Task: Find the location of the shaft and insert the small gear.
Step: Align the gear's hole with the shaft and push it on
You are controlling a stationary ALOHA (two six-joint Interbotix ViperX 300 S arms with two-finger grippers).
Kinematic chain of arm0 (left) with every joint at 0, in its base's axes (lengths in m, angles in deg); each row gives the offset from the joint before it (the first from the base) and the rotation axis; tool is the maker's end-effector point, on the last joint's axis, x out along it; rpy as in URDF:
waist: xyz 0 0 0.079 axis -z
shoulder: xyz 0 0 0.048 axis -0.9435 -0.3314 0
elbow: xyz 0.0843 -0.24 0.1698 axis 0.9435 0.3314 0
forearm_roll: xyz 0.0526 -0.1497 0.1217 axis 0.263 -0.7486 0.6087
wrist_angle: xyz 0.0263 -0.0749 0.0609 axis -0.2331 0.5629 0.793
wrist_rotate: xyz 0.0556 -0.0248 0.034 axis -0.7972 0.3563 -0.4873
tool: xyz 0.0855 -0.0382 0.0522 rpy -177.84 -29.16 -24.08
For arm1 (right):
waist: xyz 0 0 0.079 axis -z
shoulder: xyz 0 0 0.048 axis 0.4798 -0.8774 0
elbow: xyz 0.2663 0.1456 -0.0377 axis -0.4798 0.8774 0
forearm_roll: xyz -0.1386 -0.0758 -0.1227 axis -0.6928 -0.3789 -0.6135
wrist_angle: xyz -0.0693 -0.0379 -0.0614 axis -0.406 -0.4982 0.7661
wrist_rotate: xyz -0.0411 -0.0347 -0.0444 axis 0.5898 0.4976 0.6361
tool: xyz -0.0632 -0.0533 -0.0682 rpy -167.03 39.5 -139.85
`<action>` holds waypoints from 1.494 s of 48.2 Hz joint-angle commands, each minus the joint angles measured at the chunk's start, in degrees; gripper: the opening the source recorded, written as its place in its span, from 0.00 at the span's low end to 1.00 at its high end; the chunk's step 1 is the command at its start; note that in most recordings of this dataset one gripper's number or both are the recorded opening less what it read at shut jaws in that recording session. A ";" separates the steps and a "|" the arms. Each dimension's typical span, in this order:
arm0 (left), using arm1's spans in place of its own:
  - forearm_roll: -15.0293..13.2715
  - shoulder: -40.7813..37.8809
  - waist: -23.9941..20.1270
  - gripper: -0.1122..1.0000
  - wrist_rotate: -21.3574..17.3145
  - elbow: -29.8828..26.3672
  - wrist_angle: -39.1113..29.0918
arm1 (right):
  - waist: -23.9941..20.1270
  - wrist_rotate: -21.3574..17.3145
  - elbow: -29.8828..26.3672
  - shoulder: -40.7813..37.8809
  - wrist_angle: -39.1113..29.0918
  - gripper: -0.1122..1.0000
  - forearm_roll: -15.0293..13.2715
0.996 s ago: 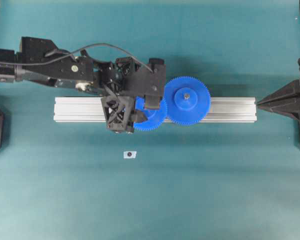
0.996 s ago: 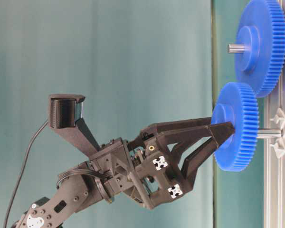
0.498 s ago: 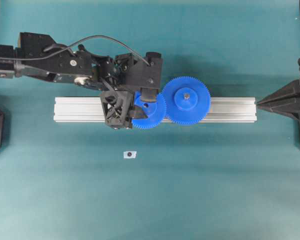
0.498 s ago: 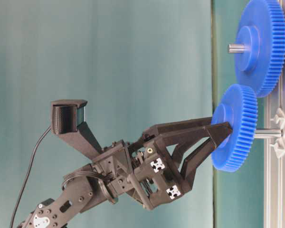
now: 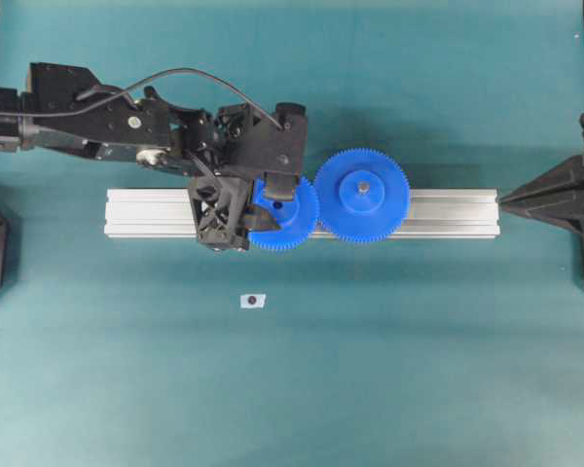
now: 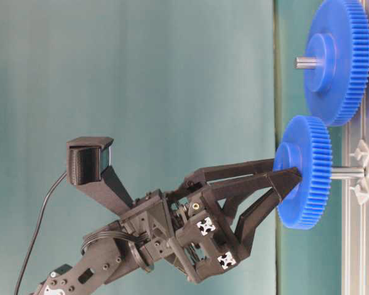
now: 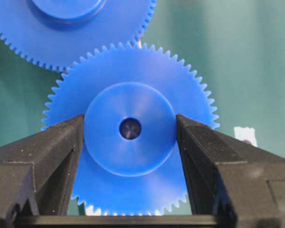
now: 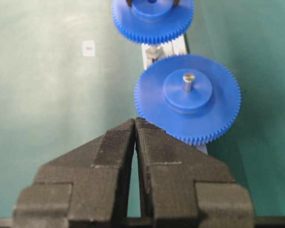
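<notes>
Two blue gears are sitting close together over the aluminium rail (image 5: 448, 210), and we are working on the smaller one. Our left gripper (image 7: 129, 129) is pinching the small gear (image 5: 283, 216) by its raised hub, one finger on each side. Over the last second we have been carrying it up the overhead view and slightly away from the larger gear (image 5: 362, 196), though its teeth are still nearly touching that gear's teeth. In the table-level view the small gear (image 6: 305, 172) is sitting slightly tilted, with the shaft (image 6: 346, 173) showing as a bare grey pin between it and the rail, so we judge it is not yet pushed home. Next we are probably needing to square it and press down. Our right gripper (image 8: 135, 124) is pressed together, empty, well apart.
</notes>
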 commanded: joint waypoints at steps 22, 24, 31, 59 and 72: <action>0.35 0.09 -1.76 0.68 -0.53 0.62 0.62 | 0.18 -0.53 -0.26 -0.35 1.05 0.20 0.09; 0.35 0.09 -1.76 0.68 -0.35 0.70 0.79 | 0.18 -0.53 -0.26 -0.35 1.14 0.20 0.00; 0.35 0.18 -1.67 0.68 -0.26 1.05 0.79 | 0.26 -0.53 -0.26 -0.35 1.05 0.20 0.00; 0.35 0.44 -1.67 0.78 -0.18 0.62 2.72 | 0.35 -0.53 -0.35 -0.35 1.05 0.20 0.00; 0.26 0.88 -1.23 0.78 1.67 0.26 2.72 | 0.35 -0.53 -0.26 -0.26 1.14 0.20 0.00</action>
